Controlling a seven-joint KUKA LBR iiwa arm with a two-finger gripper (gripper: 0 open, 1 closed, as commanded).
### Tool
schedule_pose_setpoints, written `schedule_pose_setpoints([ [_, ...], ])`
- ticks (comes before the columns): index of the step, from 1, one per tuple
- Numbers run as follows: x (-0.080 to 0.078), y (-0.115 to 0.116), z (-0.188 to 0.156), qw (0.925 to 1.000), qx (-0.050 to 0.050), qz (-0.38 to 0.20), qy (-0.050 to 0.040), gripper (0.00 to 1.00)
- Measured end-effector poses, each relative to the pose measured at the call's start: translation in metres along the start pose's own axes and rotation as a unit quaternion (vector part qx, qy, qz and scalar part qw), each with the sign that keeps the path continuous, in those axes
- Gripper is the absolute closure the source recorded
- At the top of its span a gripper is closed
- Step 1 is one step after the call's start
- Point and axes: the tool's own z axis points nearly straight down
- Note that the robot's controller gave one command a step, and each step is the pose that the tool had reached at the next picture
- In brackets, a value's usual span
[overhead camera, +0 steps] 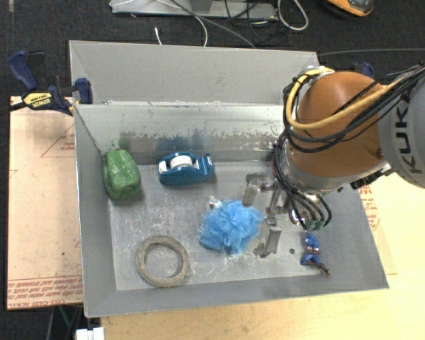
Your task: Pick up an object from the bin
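- Orange cover (336, 122) on the wrist is the first thing you notice. It's a big dome over the right side of the bin (198, 127), with yellow and black cables (301, 129) looped around it.
- The arm (414, 144) comes in from the right and is cut off at the frame edge. The wrist points pretty much straight down into the bin.
- The gripper (262, 217) hangs low over the bin floor, right of centre. Its two metal fingers (270, 241) are spread apart, one toward the far side and one toward the near side.
- The blue mesh bath pouf (229, 227) sits in the middle of the floor, slightly toward the near side. Its right edge is right at the gap between the fingers. Honestly can't tell whether either finger touches it, and nothing is clamped.
- The cover and cable bundle hide the gripper's body and the floor underneath it, so how the fingers join up is hard to make out.
- A small blue figure (311, 249) lies just right of the near finger. It's too tiny to say what it really is.
- Further left and well clear of the gripper:
  - a blue tape dispenser (186, 169) near the far wall
  - a green lumpy object (122, 175) in the far left corner
  - a beige ring (163, 261) lying flat at the near left
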Motion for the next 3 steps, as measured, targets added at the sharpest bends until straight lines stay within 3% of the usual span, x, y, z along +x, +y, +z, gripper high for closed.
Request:
schedule_pose_setpoints([
  [1,0.0,0.0,0.0,1.0,0.0,0.0,-0.0001,0.0],
  [2,0.004,0.025,0.076,1.0,-0.001,-0.006,0.0035,0.0],
  [3,0.002,0.028,0.073,1.0,0.0,-0.001,-0.0013,0.0],
])
